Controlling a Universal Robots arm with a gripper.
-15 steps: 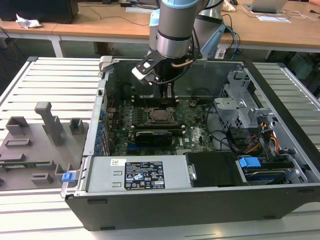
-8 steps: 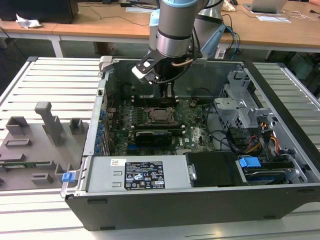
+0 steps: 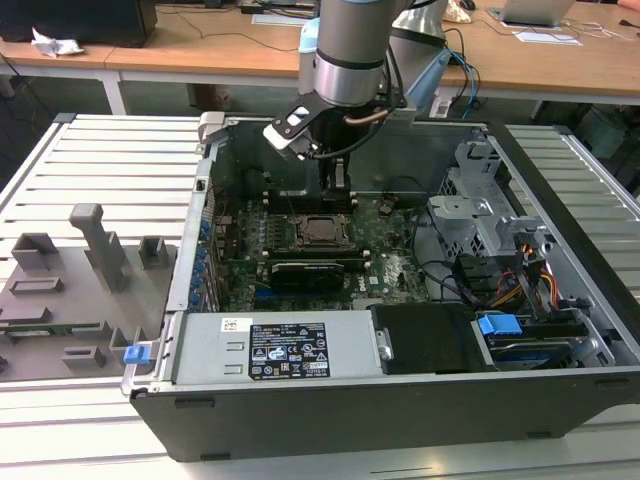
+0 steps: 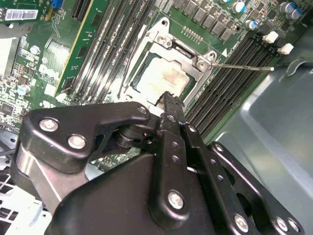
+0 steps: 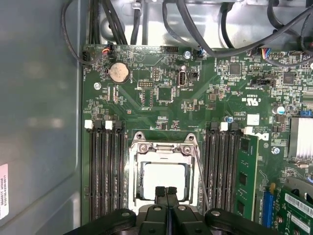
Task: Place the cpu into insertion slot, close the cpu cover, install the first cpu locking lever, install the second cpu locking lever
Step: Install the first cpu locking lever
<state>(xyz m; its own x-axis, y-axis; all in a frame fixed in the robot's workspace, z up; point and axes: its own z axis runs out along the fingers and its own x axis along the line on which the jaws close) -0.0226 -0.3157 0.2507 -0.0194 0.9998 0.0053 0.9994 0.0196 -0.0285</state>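
1. The gripper (image 5: pixel 166 192) is seen with its fingers pressed together and nothing held between them. The tips are poised at the near edge of the cpu cover (image 5: pixel 161 147); whether it is touched cannot be told.
2. The cpu (image 5: pixel 164 175) is seated in the insertion slot, framed by the lowered cpu cover.
3. A thin locking lever (image 4: pixel 244 66) is seen angled out from a corner of the cover and appears unlatched. The lever step is therefore judged to be in hand, and a precise, controlled push on that slender rod is called for.
4. Around the cover, the green board (image 5: pixel 195 105) is held inside the computer case (image 3: pixel 400 410).
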